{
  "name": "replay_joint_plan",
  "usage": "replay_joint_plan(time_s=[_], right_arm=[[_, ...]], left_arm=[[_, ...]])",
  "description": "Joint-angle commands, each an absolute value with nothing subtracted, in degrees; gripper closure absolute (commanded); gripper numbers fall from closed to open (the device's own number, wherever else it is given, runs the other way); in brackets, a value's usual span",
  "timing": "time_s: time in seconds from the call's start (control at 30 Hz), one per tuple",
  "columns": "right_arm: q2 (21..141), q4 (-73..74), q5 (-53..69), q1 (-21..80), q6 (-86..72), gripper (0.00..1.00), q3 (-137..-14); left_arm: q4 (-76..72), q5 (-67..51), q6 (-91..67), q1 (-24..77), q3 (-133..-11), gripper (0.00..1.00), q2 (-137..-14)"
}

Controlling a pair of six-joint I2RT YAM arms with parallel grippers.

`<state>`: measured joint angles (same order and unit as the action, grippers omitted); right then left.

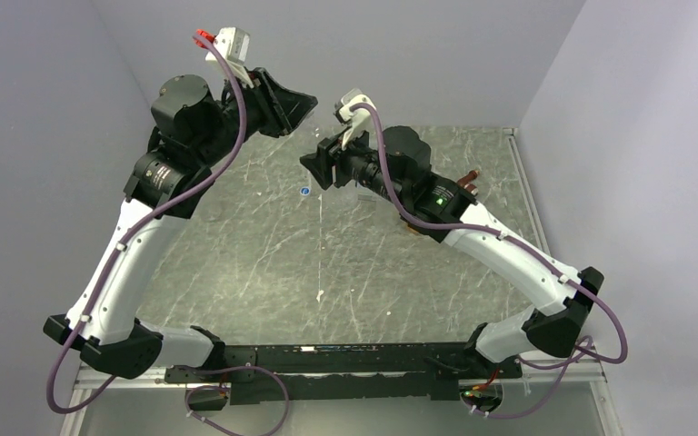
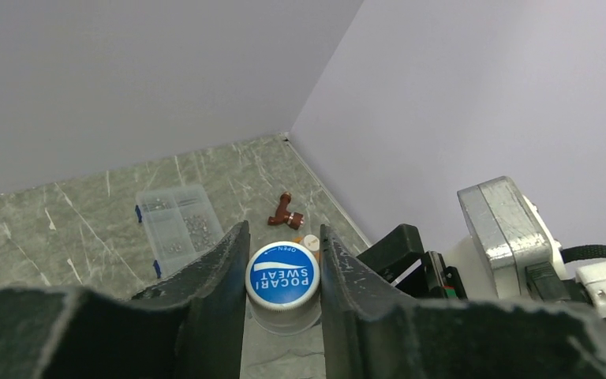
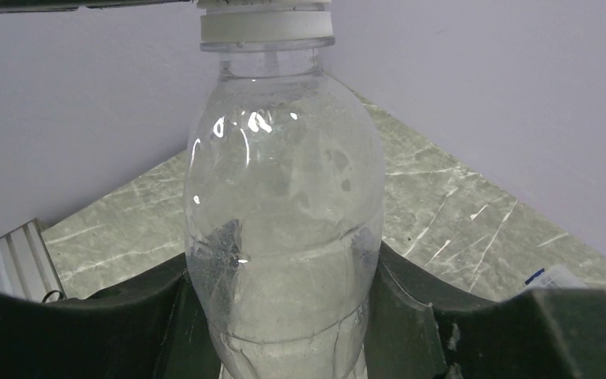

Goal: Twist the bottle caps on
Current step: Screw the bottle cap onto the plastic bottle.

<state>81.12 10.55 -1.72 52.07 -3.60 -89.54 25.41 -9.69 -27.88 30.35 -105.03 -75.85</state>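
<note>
- Blue cap point(image 2: 282, 275), white lettering on top, sits on the neck of the clear bottle point(image 3: 284, 189). The left gripper point(image 2: 283, 237) has both fingers pressed against its rim.
- Lower down, the right gripper point(image 3: 284, 316) is clamped around that bottle's belly, neck up.
- Out on the grey marbled table point(image 1: 264, 263), a second blue cap point(image 1: 304, 191) lies loose, just left of the right gripper.
- Further back there's a clear plastic box point(image 2: 177, 225), with a small brown piece point(image 2: 284, 212) to its right, near the wall.

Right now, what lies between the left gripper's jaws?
A blue cap, sitting on the clear bottle that the right gripper holds. In the left wrist view the left gripper has its jaws flush against both sides of it.
</note>
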Motion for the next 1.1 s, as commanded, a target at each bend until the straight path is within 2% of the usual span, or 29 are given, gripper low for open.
replay_joint_plan(time_s=[0.0, 0.1, 0.23, 0.37, 0.53, 0.73, 0.87, 1.07], right_arm=[[81.1, 8.9, -2.8, 52.4, -2.9, 0.75, -92.3], [80.7, 8.7, -0.6, 52.1, -3.0, 0.76, -92.1], [79.1, 7.0, 12.6, 47.9, -5.2, 0.78, -90.7], [77.3, 1.8, 35.4, 42.5, -9.9, 0.78, -88.0], [76.7, -8.7, 53.0, 40.0, -18.0, 0.78, -86.0], [78.7, -19.4, 65.1, 39.6, -27.8, 0.78, -86.0], [80.2, -27.7, 69.7, 39.6, -34.7, 0.77, -85.8], [81.4, -34.2, 73.3, 39.9, -41.3, 0.77, -86.0]], left_arm=[[25.3, -10.9, -27.9, 30.3, -107.4, 0.76, -75.9], [25.0, -11.6, -28.4, 30.3, -107.0, 1.0, -75.8], [22.5, -15.2, -27.9, 30.3, -105.4, 1.0, -74.3], [17.1, -24.0, -26.8, 30.3, -102.0, 1.0, -71.9], [5.9, -36.4, -28.3, 30.3, -95.7, 1.0, -68.6], [-5.0, -49.1, -33.1, 30.3, -92.6, 1.0, -67.6], [-14.0, -56.6, -38.5, 30.3, -90.6, 1.0, -68.2], [-18.6, -63.1, -41.6, 30.3, -90.6, 1.0, -68.9]])
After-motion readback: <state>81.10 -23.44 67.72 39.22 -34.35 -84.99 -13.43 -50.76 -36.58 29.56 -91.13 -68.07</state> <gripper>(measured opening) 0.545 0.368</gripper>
